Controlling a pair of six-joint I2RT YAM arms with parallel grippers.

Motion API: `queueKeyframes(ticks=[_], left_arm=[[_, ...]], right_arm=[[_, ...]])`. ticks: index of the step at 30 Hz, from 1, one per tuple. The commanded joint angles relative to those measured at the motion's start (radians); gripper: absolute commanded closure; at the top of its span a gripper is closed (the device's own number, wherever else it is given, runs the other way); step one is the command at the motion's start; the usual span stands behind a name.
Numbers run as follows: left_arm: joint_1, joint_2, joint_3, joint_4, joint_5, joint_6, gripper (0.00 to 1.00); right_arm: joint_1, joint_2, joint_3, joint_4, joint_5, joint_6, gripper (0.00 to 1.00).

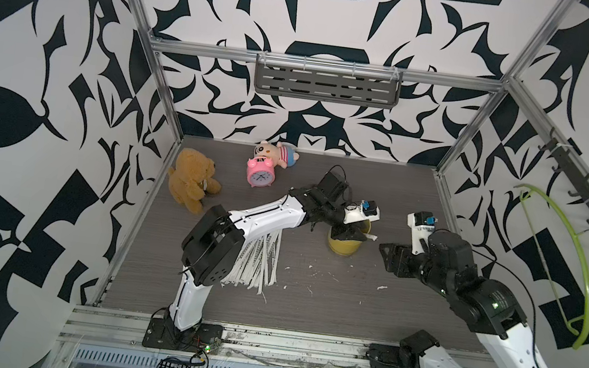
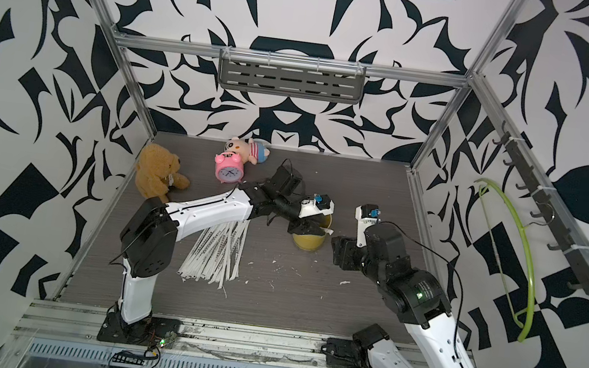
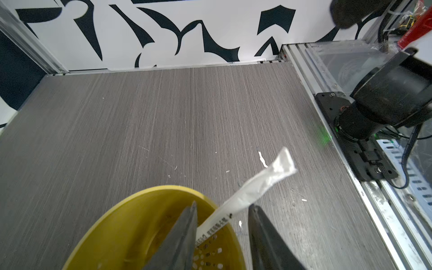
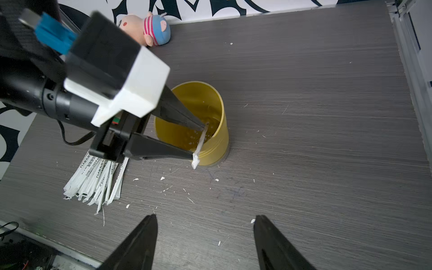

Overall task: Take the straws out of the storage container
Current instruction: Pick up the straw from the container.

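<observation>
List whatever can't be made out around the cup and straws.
- Far ends of the piled straws: the left arm covers them in both top views.
- Cup interior: the left gripper blocks it in both top views; the left wrist view's edge crops it.
- Whether the fingers pinch the straw in the cup: unclear in either top view.
- Wrapper print: too small in the top views.

Wearing glossy white moulded shells on the left arm's long link [image 1: 265,214] and the right arm's long link [image 1: 517,361], joining at bulky matte-black motor housings [image 1: 211,243]. Glowing green at a small status light [image 1: 496,305]. Trailing a thin black cable [image 4: 74,142]. Carrying a white camera block with a blue plug [image 1: 362,211]. Tapering into black wedge-shaped fingers [image 4: 177,112] on the left gripper [image 4: 199,141].
</observation>
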Motion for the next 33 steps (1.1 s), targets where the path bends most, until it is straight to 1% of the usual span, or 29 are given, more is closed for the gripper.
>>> queueKeyframes(ticks=[1,3,5,7,9,13,20,24,26,28,29,31,33], left_arm=[[-0.018,0.018,0.043,-0.075,0.020,0.060,0.59],[-0.022,0.026,0.056,-0.082,0.016,0.066,0.60],[-0.023,0.036,0.069,-0.085,0.010,0.067,0.64],[-0.025,0.043,0.073,-0.082,0.008,0.072,0.71],[-0.025,0.040,0.070,-0.079,0.007,0.080,0.81],[-0.028,0.010,0.050,-0.041,-0.011,0.081,0.86],[-0.029,-0.060,0.041,0.022,-0.023,0.065,0.87],[-0.029,-0.124,0.030,0.058,-0.046,0.023,0.87],[-0.029,-0.167,0.014,0.097,-0.056,-0.017,0.88],[-0.029,-0.218,0.008,0.133,-0.069,-0.121,0.88],[-0.029,-0.240,0.006,0.139,-0.064,-0.154,0.88],[-0.029,-0.293,0.002,0.143,-0.047,-0.216,0.88],[-0.029,-0.338,-0.001,0.130,-0.048,-0.259,0.87]], right_arm=[[-0.002,0.003,-0.001,0.043,0.013,-0.002,0.30],[-0.002,0.006,-0.001,0.045,0.011,-0.003,0.30],[-0.002,0.006,-0.002,0.045,0.010,-0.003,0.30],[-0.003,0.004,-0.004,0.045,0.010,-0.002,0.30],[-0.002,-0.011,-0.011,0.052,0.012,-0.003,0.31],[-0.002,-0.035,-0.018,0.064,0.019,-0.004,0.31],[-0.002,-0.032,-0.001,0.055,0.018,-0.004,0.31],[-0.002,-0.033,0.013,0.052,0.018,-0.004,0.32],[-0.003,-0.035,0.024,0.056,0.021,0.000,0.33],[-0.002,-0.041,0.037,0.074,0.023,-0.006,0.34],[-0.003,-0.048,0.042,0.092,-0.004,-0.014,0.35],[-0.003,-0.057,0.060,0.139,-0.067,-0.032,0.36],[-0.002,-0.049,0.082,0.181,-0.161,-0.060,0.36]])
